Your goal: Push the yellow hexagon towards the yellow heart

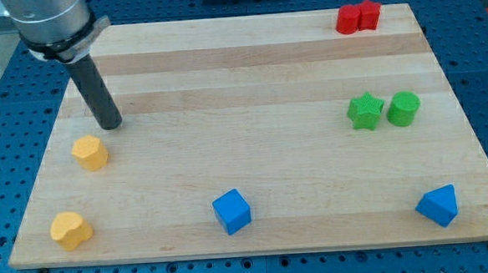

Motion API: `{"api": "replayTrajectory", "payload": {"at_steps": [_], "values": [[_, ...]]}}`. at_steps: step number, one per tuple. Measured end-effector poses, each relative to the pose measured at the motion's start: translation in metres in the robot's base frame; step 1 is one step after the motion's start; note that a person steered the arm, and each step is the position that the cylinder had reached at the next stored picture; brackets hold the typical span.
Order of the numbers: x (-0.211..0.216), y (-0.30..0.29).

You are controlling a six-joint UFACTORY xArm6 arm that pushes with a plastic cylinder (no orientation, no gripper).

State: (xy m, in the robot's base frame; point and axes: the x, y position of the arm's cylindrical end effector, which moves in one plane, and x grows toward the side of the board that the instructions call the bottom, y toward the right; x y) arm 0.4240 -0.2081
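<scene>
The yellow hexagon (90, 152) lies near the left edge of the wooden board (249, 78). The yellow heart (70, 230) lies below it, in the board's bottom left corner. My tip (109, 124) rests on the board just above and slightly right of the hexagon, a small gap apart from it. The dark rod rises from the tip up to the arm at the view's top left.
A blue cube (231, 211) sits at bottom centre and a blue triangular block (438, 206) at bottom right. A green star (365, 112) and green cylinder (403, 109) sit side by side at right. Two red blocks (358, 18) touch at top right.
</scene>
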Motion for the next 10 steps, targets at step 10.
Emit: {"api": "replayTrajectory", "payload": {"at_steps": [10], "values": [[0.080,-0.058]]}}
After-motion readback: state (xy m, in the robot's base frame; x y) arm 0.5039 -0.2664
